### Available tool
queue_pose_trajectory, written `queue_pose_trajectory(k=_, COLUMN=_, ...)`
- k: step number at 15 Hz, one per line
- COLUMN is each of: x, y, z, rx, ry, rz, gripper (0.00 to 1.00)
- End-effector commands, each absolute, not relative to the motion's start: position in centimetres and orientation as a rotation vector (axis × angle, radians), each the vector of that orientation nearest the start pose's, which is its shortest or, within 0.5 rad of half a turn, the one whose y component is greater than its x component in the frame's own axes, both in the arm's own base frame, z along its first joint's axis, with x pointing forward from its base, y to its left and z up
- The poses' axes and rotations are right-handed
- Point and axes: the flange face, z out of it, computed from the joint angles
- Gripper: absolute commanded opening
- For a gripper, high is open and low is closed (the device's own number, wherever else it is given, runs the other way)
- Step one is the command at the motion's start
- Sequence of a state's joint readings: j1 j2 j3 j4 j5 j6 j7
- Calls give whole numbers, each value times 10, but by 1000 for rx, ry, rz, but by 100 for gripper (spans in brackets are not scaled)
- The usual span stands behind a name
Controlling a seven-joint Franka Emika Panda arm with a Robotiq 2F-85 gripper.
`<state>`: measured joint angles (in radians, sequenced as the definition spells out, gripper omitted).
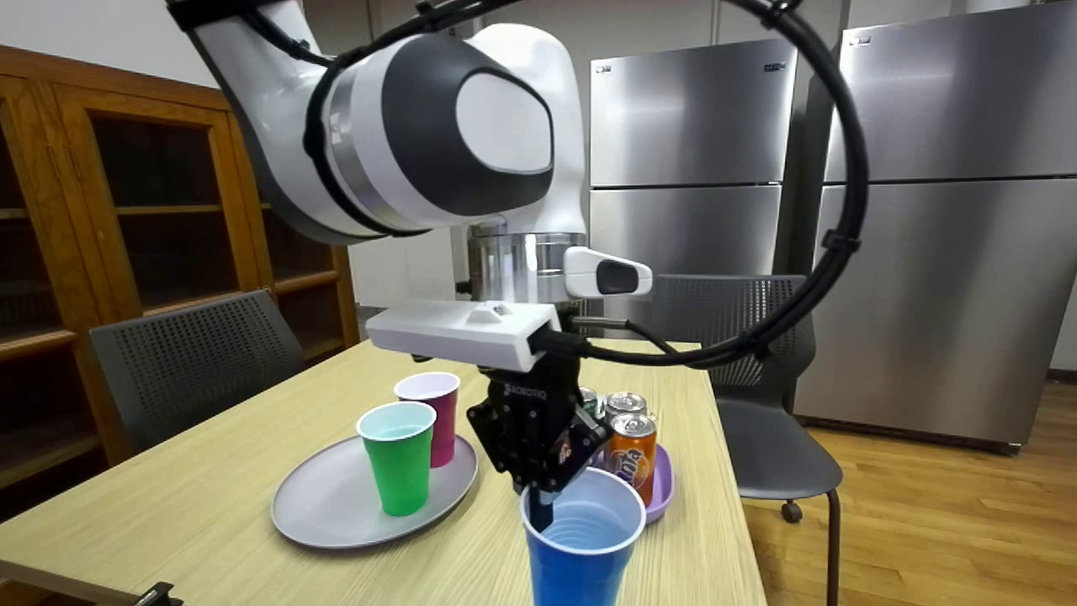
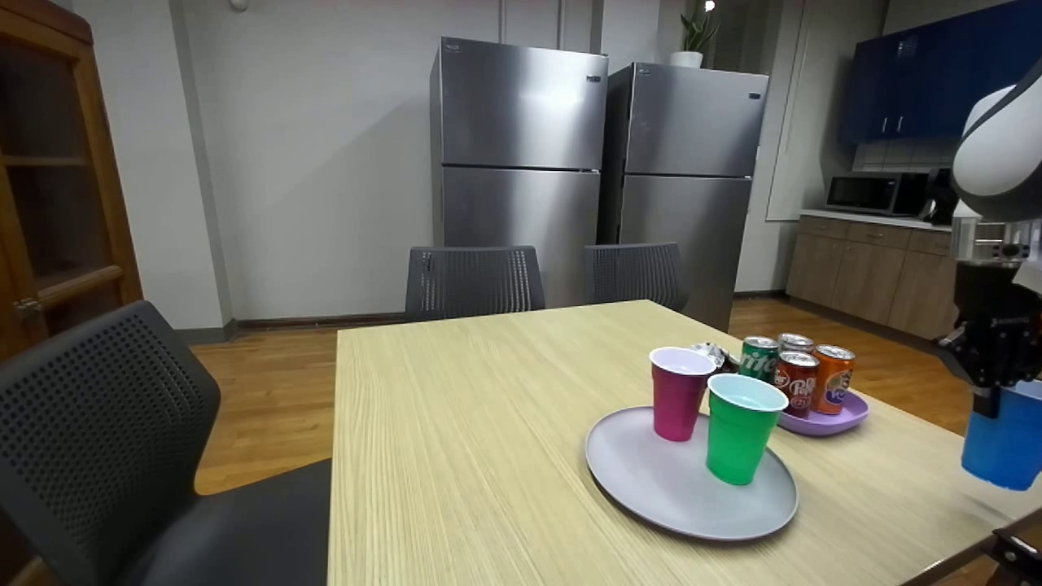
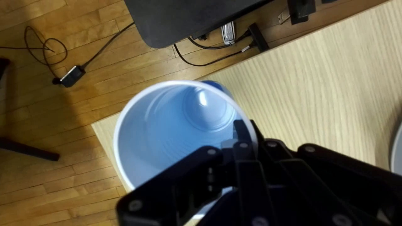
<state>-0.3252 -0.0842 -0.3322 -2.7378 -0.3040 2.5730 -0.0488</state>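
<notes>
Holds a blue plastic cup [image 1: 580, 566] with a white rim by one side of its wall, close to upright over a corner of the pale wood-grain table [image 2: 488, 407], seemingly just clear of the surface. Pinches with the black two-fingered gripper [image 3: 249, 129], drawn together on that wall alone, with one finger inside the cup and one outside. Squeeze only lightly, to spare thin-looking plastic from creasing; turn slowly, to avoid a swing of the base under so one-sided a grip; near the tabletop, watch the base more than the rim.

Note white "ROBOTIQ" lettering on the gripper body, "Fanta" on an orange metal can [image 1: 635, 459], "Dr Pepp", cut short by the curve, on a dark red metal can [image 2: 795, 387], and only "rite" on a green metal can [image 2: 758, 358], all grouped at a lilac plastic dish [image 2: 830, 425]. Find the badges on the tall stainless-steel refrigerators [image 2: 521, 122] too small to read.
</notes>
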Motion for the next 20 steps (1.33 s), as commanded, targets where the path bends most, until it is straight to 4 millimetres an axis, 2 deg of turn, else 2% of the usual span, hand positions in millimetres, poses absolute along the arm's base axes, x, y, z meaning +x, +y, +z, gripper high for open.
queue_pose_trajectory(k=1, x=297, y=-185, z=247, rx=-3204, ry=484, rz=162, gripper=0)
queue_pose_trajectory(k=2, x=322, y=-187, z=252, rx=-3208, ry=465, rz=167, gripper=0)
queue_pose_trajectory(k=9, x=356, y=-126, z=270, rx=-3249, ry=249, rz=99, gripper=0)
queue_pose_trajectory(k=12, x=360, y=-102, z=276, rx=-3265, ry=206, rz=67, gripper=0)
queue_pose_trajectory(k=15, x=364, y=-89, z=291, rx=-3275, ry=220, rz=19, gripper=0)
queue_pose_trajectory(k=20, x=363, y=-68, z=326, rx=-3279, ry=188, rz=-56, gripper=0)
